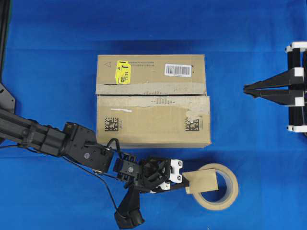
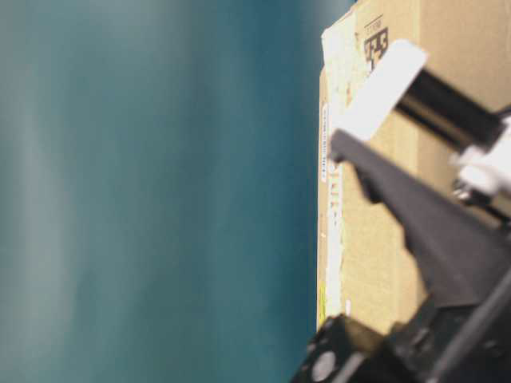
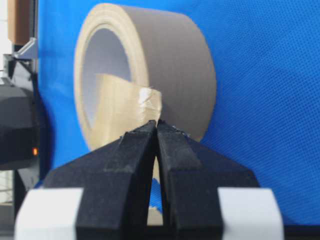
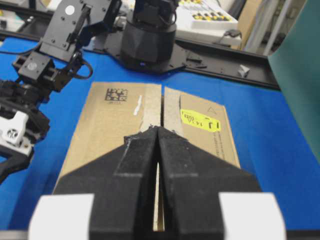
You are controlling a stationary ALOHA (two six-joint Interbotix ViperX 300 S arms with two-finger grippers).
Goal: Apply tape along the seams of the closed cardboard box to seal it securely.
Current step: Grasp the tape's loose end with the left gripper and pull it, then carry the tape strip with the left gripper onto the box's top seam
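Pinching the tape [image 1: 200,181] flap off the roll [image 1: 218,187] at lower right, left gripper [image 1: 184,182] clenched; matte tan strip runs left-right. Right gripper [image 1: 247,89] clenched, empty. Cardboard box [image 1: 152,120] centre frame.

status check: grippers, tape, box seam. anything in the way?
Left gripper shut on tape at the tape roll. Right gripper shut, empty, off the cardboard box. Seam untaped, unobstructed.
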